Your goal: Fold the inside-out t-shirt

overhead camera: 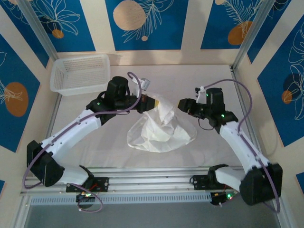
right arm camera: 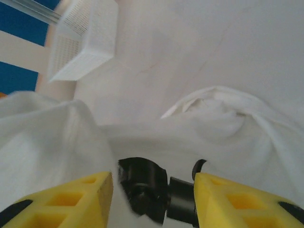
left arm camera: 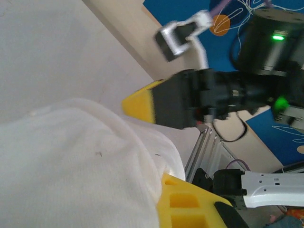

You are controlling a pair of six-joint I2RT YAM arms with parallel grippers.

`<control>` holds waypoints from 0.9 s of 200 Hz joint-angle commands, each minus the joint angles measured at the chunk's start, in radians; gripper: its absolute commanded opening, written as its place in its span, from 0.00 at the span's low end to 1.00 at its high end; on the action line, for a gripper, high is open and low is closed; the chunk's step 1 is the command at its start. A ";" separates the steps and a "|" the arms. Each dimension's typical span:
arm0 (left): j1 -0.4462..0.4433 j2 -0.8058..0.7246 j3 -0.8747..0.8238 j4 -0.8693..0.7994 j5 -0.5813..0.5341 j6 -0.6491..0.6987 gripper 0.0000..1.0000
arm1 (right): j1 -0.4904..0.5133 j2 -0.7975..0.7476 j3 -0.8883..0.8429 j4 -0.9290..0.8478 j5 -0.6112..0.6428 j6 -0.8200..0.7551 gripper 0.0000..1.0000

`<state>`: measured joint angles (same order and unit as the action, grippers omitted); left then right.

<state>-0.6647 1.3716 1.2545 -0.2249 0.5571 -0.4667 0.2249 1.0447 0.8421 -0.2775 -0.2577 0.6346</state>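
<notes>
"T-shirt [overhead camera: 161, 130] sat where?"
"Bunched on the worktop [overhead camera: 95, 137], between the arms. Left gripper [overhead camera: 151, 101] was clamped on its upper fold; right gripper [overhead camera: 182, 105] stood spread just beside the cloth, holding nothing."
"Best move?"
"I judged the right should take an edge well apart from the left's pinch, then both draw it flat, short of the far basket [overhead camera: 80, 73]."

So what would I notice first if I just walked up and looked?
Probably the crumpled white t-shirt, heaped mid-table between the two arms. The left arm's fingers are shut on its cloth, while the right arm's fingers stand open close by. A white mesh basket sits in the far left corner.
</notes>
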 commanded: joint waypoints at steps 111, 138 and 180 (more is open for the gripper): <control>0.010 0.007 0.025 -0.047 -0.039 -0.007 0.00 | 0.390 -0.138 -0.172 0.084 0.429 0.164 0.43; 0.010 0.015 0.029 -0.052 -0.038 -0.006 0.00 | 0.389 -0.173 -0.213 0.120 0.380 0.182 0.21; 0.010 0.034 0.028 -0.063 -0.061 0.007 0.00 | 0.389 -0.202 -0.209 0.178 0.335 0.166 0.01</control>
<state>-0.6628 1.4094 1.2549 -0.2783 0.5217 -0.4728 0.6178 0.8616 0.6147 -0.1612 0.1169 0.8131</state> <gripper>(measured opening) 0.050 0.063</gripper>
